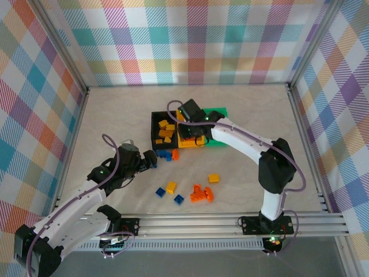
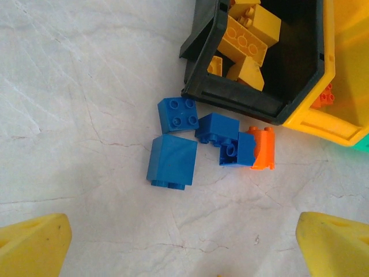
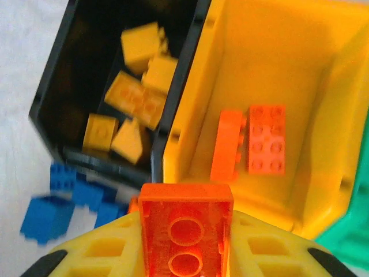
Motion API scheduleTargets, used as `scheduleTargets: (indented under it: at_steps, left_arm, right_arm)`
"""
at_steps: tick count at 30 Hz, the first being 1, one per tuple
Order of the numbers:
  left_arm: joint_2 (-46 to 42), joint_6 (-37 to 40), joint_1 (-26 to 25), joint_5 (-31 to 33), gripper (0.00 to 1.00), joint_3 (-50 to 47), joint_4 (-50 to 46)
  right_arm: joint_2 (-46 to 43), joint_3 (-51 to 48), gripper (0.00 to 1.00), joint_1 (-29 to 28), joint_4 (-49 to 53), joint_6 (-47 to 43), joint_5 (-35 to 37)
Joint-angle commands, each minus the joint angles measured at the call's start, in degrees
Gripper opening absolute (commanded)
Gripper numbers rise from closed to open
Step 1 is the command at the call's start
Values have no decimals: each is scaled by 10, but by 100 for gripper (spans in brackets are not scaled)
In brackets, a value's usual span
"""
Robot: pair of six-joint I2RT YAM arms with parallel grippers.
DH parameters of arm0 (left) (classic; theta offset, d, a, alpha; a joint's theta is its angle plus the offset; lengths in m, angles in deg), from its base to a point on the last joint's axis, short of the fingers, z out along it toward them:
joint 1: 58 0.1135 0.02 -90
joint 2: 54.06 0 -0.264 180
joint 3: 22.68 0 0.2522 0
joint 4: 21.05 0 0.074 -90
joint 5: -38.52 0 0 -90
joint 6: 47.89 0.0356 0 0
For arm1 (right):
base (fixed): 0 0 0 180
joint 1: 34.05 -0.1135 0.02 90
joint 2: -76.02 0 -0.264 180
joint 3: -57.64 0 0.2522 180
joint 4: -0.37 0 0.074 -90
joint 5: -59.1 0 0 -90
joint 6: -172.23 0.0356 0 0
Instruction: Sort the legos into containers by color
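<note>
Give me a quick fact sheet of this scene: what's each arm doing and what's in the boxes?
Right tool: shut on orange brick, over yellow bin
Left tool: open, over blue bricks beside black bin
Black bin: yellow bricks
Yellow bin: two orange bricks
Green bin: contents hidden
Table: loose bricks near front

Nothing readable anywhere: no text, label, brand, number or sign legible on the legos [image 2: 172, 161], on the containers [image 3: 259, 46] or on the checked walls [image 1: 190, 40] (studs of the bricks too small and too blurred to show any moulded letters).
</note>
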Motion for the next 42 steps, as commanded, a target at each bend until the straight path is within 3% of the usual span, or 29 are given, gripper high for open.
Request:
scheduleTargets:
  at_steps: [1, 8, 10, 12, 16, 20, 32, 38, 42]
  left_arm:
    - [-8, -3, 6, -16, 100, -5, -21]
    - [9, 10, 6, -61, 100, 1, -26]
    - [20, 22, 6, -80, 100, 4, -26]
    - [34, 34, 6, -97, 100, 8, -29]
    - [58, 45, 4, -126, 100, 13, -27]
    - [82, 58, -25, -125, 95, 33, -33]
    - [294, 94, -230, -37, 85, 123, -65]
    - [374, 110, -253, -3, 77, 146, -59]
    - [406, 117, -260, -3, 63, 158, -57]
  right_arm:
    - [66, 49, 31, 22, 10, 17, 20]
    - [171, 177, 37, 52, 66, 31, 35]
    - [181, 188, 44, 58, 67, 39, 26]
    - [179, 189, 60, 60, 57, 42, 14]
    - [148, 171, 70, 60, 32, 38, -3]
    - [88, 109, 72, 55, 3, 38, -6]
    - [-103, -181, 74, 47, -90, 76, -17]
    - [-153, -241, 74, 48, -101, 83, -15]
    - [-170, -258, 74, 53, -103, 84, -8]
